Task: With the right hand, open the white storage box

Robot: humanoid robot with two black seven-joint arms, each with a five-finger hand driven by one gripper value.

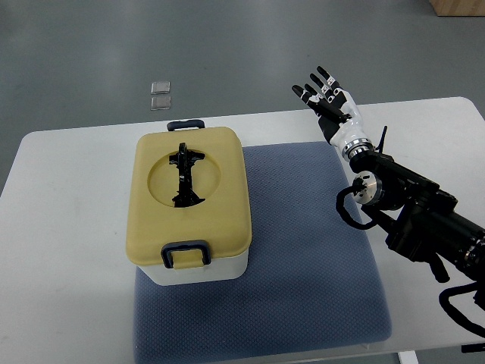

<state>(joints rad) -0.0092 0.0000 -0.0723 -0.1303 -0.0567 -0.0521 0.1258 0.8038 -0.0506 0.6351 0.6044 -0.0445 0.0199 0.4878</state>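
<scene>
Storage box [191,203] closed — right hand's fingers [317,85] well apart.

A blue-grey woven fabric mat [303,250] lay below the hand on a white rounded table [68,250]; two small clear plastic squares [160,95] sat on the grey floor [227,53], well left.

Bright, even overhead light, no hard glare. White desk [68,227] near overexposed, surface detail washed out. Soft, short shadow under storage box [189,205] on blue mat [303,258]; fainter shadow beneath right arm. Yellow lid evenly lit, recessed circle slightly darker at rim. Black handle in lid reads as near-silhouette. Right hand [327,98] sharp, fingertips crisp against grey floor [227,45]. Focus good throughout; mild softness and compression grain on mat weave. Slight perspective skew from steep downward view.
</scene>
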